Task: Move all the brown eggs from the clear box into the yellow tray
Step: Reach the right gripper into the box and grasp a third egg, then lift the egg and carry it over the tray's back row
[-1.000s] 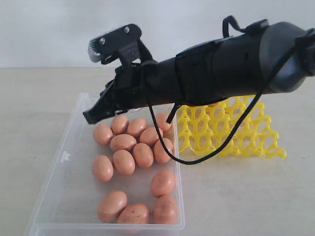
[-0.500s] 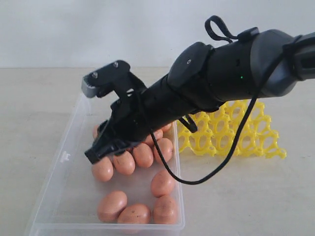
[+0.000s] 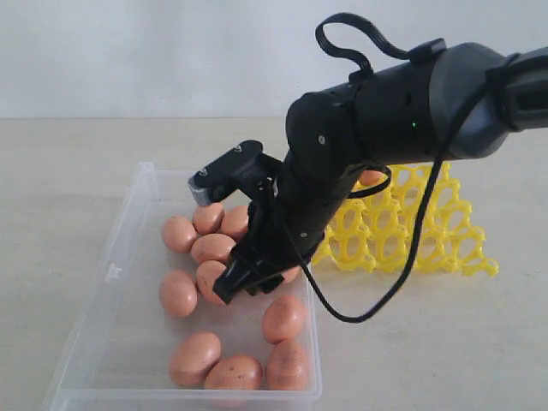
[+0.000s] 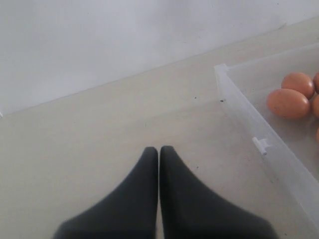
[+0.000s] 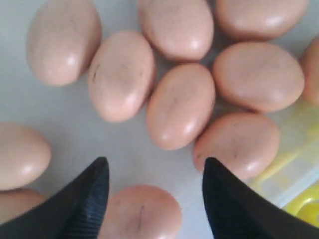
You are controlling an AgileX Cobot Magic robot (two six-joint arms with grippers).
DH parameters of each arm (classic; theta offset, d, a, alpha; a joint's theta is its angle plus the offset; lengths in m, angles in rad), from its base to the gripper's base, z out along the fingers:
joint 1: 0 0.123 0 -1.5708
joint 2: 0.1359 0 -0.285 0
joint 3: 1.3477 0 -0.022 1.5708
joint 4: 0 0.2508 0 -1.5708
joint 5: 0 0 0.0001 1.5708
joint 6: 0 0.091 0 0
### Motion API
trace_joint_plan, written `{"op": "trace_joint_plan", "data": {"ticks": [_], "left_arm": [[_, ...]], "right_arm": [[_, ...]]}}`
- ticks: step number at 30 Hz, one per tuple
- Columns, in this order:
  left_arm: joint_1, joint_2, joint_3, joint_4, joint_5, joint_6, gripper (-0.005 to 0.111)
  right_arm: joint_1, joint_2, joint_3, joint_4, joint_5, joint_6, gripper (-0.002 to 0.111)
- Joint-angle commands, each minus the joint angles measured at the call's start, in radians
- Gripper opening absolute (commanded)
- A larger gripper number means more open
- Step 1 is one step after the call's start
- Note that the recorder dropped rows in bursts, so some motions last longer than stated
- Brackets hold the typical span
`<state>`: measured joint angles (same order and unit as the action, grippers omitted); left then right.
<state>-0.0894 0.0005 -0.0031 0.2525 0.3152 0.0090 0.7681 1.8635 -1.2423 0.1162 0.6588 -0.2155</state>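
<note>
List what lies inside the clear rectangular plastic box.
Pinkish-brown oval eggs lie loose on the floor of the clear rectangular plastic box; about ten show. The open right gripper hangs just over the cluster, and its black arm hides any eggs behind it.

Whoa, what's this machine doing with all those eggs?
It is moving eggs from a box to a tray. The right gripper hangs with jaws open just above a cluster of brown eggs in the clear box, holding none. The yellow tray beside the box shows mostly empty cups, though one egg seems to sit in it behind the arm. The left gripper is shut, over the table beside the box.
</note>
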Motion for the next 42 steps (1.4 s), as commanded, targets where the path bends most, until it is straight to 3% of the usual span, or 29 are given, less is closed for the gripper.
{"op": "trace_joint_plan", "data": {"ticks": [1, 7, 12, 24, 27, 31, 35, 40, 42], "left_arm": [[-0.002, -0.001, 0.003, 0.002, -0.002, 0.000, 0.001], [-0.002, -0.001, 0.003, 0.002, -0.002, 0.000, 0.001], [-0.002, -0.001, 0.003, 0.002, -0.002, 0.000, 0.001], [-0.002, -0.001, 0.003, 0.002, -0.002, 0.000, 0.001], [-0.002, -0.001, 0.003, 0.002, -0.002, 0.000, 0.001], [-0.002, -0.001, 0.003, 0.002, -0.002, 0.000, 0.001], [-0.002, -0.001, 0.003, 0.002, -0.002, 0.000, 0.001], [-0.002, -0.001, 0.003, 0.002, -0.002, 0.000, 0.001], [-0.002, -0.001, 0.003, 0.002, -0.002, 0.000, 0.001]], "right_arm": [[-0.001, 0.049, -0.129, -0.022, 0.012, -0.002, 0.064], [-0.001, 0.142, -0.226, -0.034, 0.144, 0.082, 0.063], [-0.001, 0.196, -0.226, -0.140, 0.149, 0.228, 0.063], [-0.001, 0.264, -0.226, -0.136, 0.082, 0.228, 0.062], [-0.001, 0.264, -0.226, -0.136, 0.076, 0.228, 0.047], [-0.001, 0.263, -0.226, -0.140, 0.032, 0.215, -0.001], [-0.001, 0.251, -0.226, -0.140, -0.041, 0.199, 0.000], [-0.001, 0.051, -0.219, -0.140, -0.181, 0.215, 0.000], [-0.009, -0.044, -0.098, -0.176, -0.312, 0.345, 0.000]]}}
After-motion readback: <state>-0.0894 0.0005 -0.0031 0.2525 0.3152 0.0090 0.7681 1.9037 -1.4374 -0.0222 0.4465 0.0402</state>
